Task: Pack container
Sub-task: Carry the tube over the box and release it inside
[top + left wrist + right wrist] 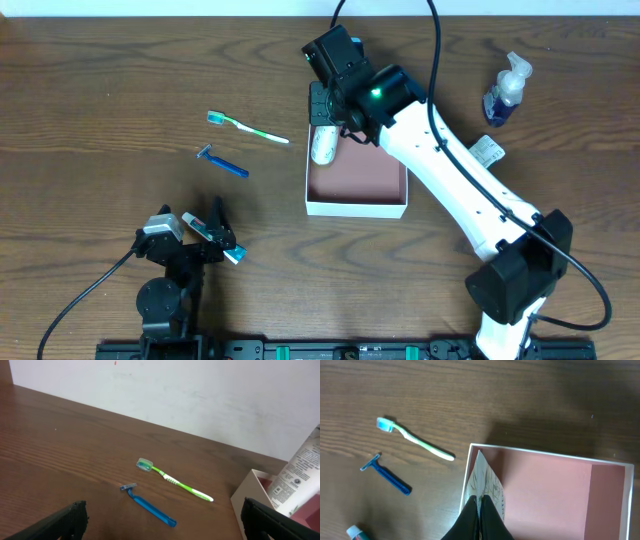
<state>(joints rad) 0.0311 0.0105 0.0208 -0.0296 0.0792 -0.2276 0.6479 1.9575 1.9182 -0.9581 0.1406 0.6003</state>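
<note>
The container (356, 208), a shallow white-walled box with a pink inside, sits at the table's middle. It also shows in the right wrist view (555, 495) and, as a corner, in the left wrist view (247, 496). My right gripper (333, 128) (480, 502) is shut on a white printed tube (323, 146) (487, 485) (300, 477). It holds the tube tilted over the container's far left corner. A green toothbrush (248, 127) (175, 481) (415, 440) and a blue razor (222, 162) (148, 506) (387, 474) lie left of the container. My left gripper (200, 232) (164, 527) is open and empty.
A small teal-and-white tube lies by my left gripper. A spray bottle (505, 90) stands at the far right, with a white packet (487, 150) in front of it. A white wall runs along the table's far edge.
</note>
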